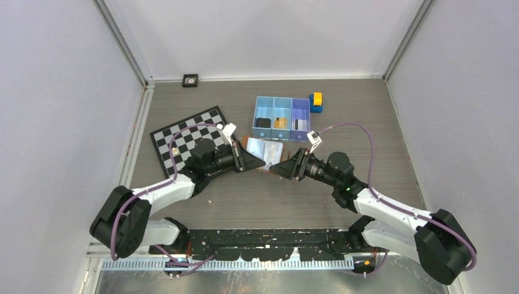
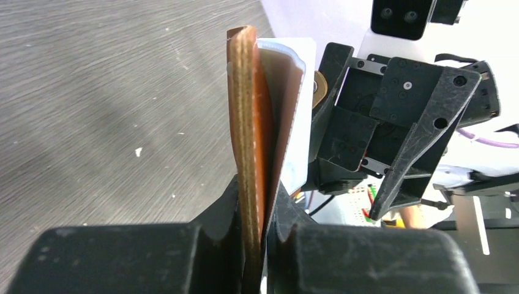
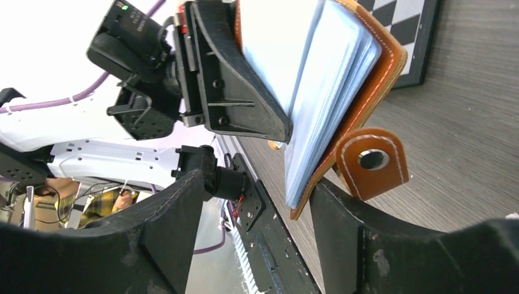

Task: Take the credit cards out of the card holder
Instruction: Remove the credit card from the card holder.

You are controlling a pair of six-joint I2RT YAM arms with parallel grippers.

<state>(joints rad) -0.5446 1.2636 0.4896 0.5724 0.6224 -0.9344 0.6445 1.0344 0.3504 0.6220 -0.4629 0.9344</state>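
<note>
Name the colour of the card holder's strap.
The strap is orange-brown with white stitching; clearest in right wrist view.

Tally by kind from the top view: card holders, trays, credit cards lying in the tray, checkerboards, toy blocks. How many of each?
card holder: 1
tray: 1
credit cards in the tray: 3
checkerboard: 1
toy block: 1
Total: 7

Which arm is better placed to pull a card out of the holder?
Probably right. The left gripper clamps the card holder; the right gripper is open, facing its open edge.
</note>
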